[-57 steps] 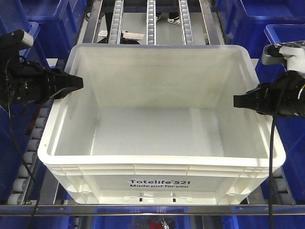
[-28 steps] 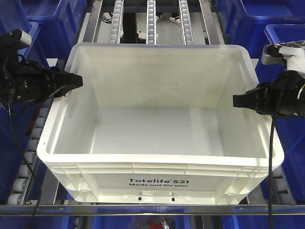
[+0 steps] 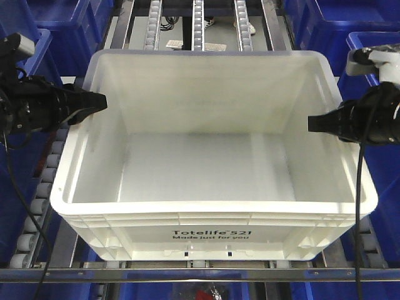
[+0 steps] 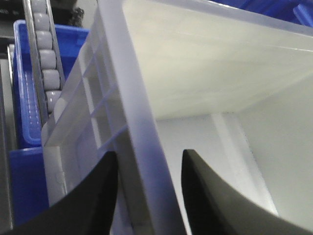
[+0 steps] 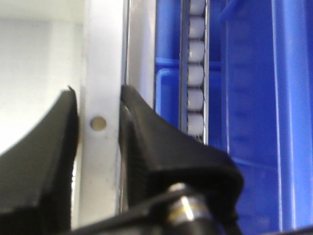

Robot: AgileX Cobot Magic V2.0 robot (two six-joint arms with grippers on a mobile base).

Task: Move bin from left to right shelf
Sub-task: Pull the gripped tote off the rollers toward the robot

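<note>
Now the left gripper [image 3: 99, 102] and right gripper [image 3: 312, 123] each pinch a side rim of the bin [image 3: 206, 100], mid-frame over the rollers [image 3: 39, 205]; both should lift level, in step.

**Desk:** Left side?

**Photographer:** The left arm [image 3: 31, 109] reaches in level from the left; the black left gripper [image 3: 99, 102] points inward; its fingers [image 4: 100, 196] straddle the side wall of the bin [image 3: 206, 219], one outside, one inside, pressed close.

**Desk:** And the right?

**Photographer:** Mirrored; the right arm [image 3: 375, 119] comes in level, slightly lower; the right gripper [image 3: 312, 123] is clamped on the opposite wall, a finger on each face.
</note>
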